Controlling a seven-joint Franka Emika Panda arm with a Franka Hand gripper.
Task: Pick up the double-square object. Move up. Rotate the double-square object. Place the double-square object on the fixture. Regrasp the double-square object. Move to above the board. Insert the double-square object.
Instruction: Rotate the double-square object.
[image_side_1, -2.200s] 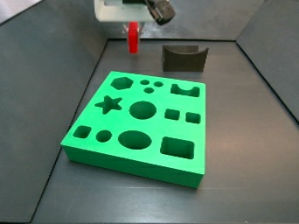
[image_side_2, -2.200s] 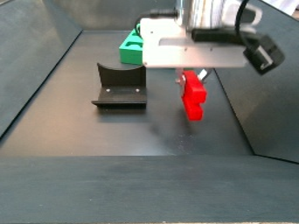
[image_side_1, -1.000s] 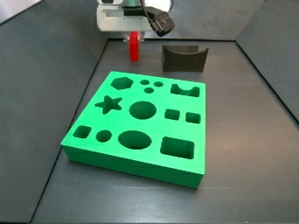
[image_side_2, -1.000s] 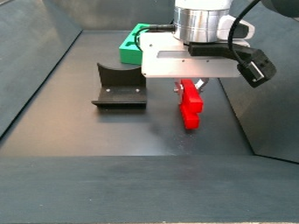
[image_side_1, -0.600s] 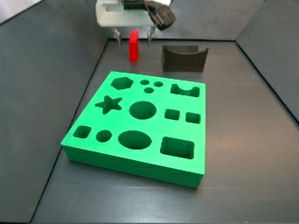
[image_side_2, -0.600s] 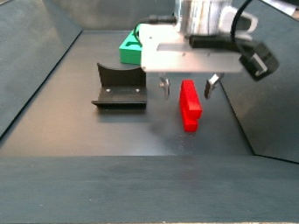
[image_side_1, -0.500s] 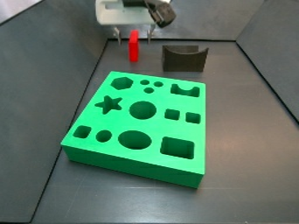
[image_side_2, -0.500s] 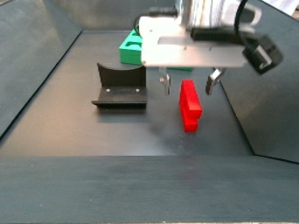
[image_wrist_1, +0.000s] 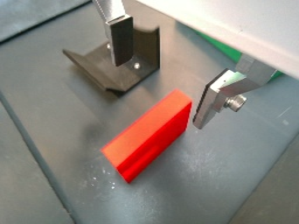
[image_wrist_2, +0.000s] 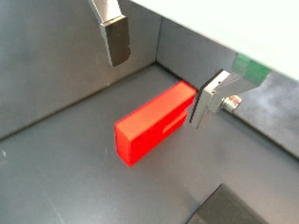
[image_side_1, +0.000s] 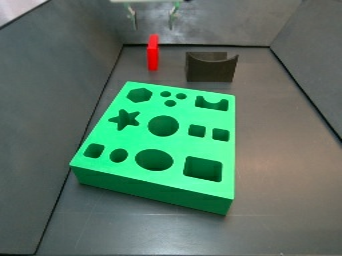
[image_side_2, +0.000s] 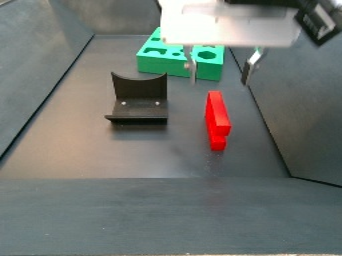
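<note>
My gripper (image_side_2: 219, 68) hangs open above the small red stepped plastic block (image_side_2: 217, 120), which stands free on the dark tabletop (image_side_2: 147, 150). Judged: every step remains, pickup included.

Gripper (image_side_2: 221, 68): body cut off by frame top in both side views; only finger tips show in one. Board (image_side_2: 167, 55) partly hidden behind gripper in a side view. Fixture (image_wrist_2: 239, 210) clipped at frame edge in a wrist view.
</note>
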